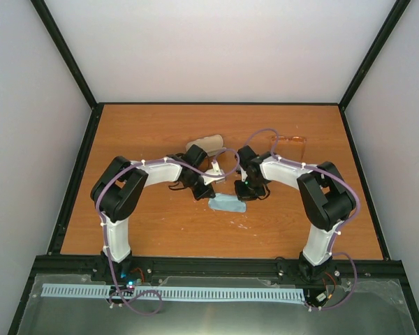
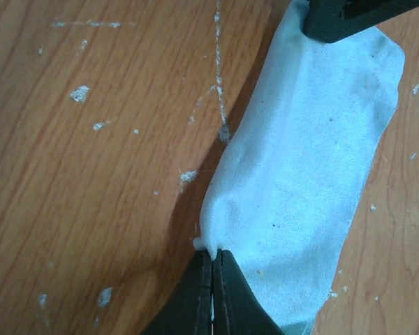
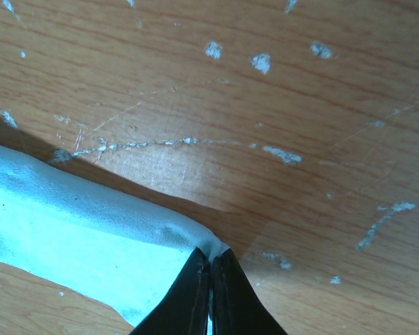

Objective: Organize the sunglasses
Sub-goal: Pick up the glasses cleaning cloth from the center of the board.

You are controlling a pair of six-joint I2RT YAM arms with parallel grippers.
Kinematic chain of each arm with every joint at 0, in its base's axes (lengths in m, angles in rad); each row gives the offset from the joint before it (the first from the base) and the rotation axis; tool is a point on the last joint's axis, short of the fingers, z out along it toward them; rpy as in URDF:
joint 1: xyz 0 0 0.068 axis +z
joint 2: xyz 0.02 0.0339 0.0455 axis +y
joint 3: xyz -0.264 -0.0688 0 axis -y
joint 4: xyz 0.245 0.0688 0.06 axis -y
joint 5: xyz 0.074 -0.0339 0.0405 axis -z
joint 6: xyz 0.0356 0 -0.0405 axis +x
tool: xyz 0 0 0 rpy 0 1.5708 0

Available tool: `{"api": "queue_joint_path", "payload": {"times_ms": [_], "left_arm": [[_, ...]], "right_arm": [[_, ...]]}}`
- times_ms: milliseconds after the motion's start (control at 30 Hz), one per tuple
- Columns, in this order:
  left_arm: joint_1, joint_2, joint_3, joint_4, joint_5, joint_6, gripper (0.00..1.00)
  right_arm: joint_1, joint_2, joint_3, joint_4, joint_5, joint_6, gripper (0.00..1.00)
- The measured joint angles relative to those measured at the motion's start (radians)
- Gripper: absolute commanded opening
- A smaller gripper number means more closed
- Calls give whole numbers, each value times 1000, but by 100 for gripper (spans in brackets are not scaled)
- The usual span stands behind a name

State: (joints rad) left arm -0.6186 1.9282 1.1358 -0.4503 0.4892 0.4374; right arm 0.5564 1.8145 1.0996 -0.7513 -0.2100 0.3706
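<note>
**Q:** At the near edge, what's there?
**A:** Both arm bases. Bare table (image 1: 160,230) runs ahead of them, with open wood out to the left and right edges.
**Q:** Mid-table?
**A:** Light blue cloth (image 1: 227,204) between the two wrists. The left fingers (image 2: 195,296) are pressed together, pinching one end. The right fingers (image 3: 185,296) are pressed together on the opposite end. There's shadow under the cloth's long edge.
**Q:** Sunglasses?
**A:** The sunglasses (image 1: 290,144) are farther back, right of centre, on the table just beyond the right forearm. A brown case (image 1: 204,146) sits back-centre, partly hidden by the left arm. Open wood behind both, up to the far edge.
</note>
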Motion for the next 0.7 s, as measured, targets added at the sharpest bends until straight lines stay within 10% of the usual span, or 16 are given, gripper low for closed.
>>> {"api": "queue_joint_path", "payload": {"times_ms": [700], "left_arm": [[76, -4, 98, -15, -82, -13, 0]], "right_arm": [[6, 63, 230, -19, 143, -12, 3]]}}
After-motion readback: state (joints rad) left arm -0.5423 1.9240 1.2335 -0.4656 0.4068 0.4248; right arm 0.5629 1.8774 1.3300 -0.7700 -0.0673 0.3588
